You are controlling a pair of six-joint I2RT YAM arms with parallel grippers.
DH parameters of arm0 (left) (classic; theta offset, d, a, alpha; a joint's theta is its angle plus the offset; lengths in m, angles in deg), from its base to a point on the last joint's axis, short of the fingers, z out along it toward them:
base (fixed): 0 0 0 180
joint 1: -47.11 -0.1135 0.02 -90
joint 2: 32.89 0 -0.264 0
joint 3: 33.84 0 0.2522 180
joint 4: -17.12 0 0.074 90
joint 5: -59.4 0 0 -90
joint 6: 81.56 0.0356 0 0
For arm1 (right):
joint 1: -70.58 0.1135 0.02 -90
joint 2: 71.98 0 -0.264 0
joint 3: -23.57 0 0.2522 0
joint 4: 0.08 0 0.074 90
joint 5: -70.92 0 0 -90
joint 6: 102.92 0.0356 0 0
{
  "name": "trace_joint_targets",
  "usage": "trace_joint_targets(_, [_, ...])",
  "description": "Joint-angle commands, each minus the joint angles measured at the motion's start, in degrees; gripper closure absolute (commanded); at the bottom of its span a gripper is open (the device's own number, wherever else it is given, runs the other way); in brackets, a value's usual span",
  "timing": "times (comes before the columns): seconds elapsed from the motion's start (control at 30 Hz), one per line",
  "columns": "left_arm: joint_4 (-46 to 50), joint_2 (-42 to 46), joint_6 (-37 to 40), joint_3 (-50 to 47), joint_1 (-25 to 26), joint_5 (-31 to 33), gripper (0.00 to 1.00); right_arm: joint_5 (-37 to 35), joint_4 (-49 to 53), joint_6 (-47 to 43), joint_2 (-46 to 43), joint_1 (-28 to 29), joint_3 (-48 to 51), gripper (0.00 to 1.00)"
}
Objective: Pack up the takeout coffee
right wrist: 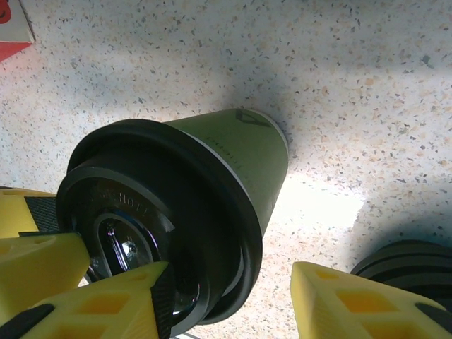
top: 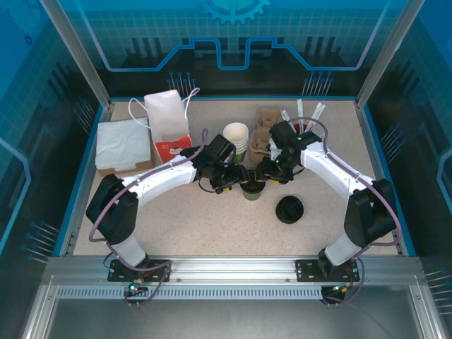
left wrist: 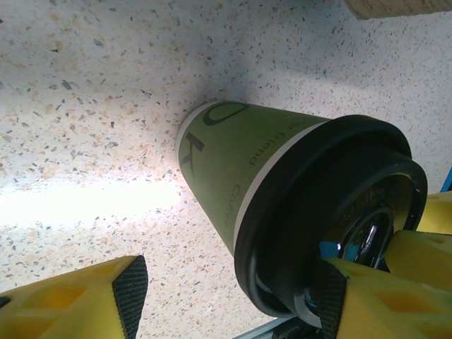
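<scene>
Takeout coffee (top: 251,188): found upright on the table (top: 212,233) at mid-field, black lid (left wrist: 332,212) seated on the green wall, flanked by both claws.
Left claw (left wrist: 226,289): spread; one pad seen close against the lid rim, the other well apart from the cup; nothing pinched.
Right claw (right wrist: 229,289): spread likewise; one finger set across the lid's edge, the other clear of the cup.
Reason for placement: both claws judged to be set at lid height from opposite sides so that the cup could be steadied at its lid.
Spare lids (top: 289,210): stacked near the cup, on its right, not touching it.
White bag (top: 167,113): stood at the far left, well apart; judged the likely packing place.
Stage: lidding judged done; carrying not yet begun.
</scene>
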Motion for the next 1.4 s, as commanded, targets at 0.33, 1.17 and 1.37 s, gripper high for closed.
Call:
trace_joint_targets(0.33, [0.5,6.4,2.1,1.1,-1.8,0.2,0.25,4.3,-4.6,-0.3,-4.6,-1.6,2.0,0.23])
trace_joint_targets(1.17, [3.0,22.4,3.7,-11.1,-8.3,4.1,0.24,12.7,-9.9,-3.0,1.7,0.1,3.0,0.13])
trace_joint_targets(1.37, [2.0,21.2,3.3,-11.2,-8.3,1.5,0.24,16.3,-12.5,-1.0,-2.0,0.8,7.9,0.14])
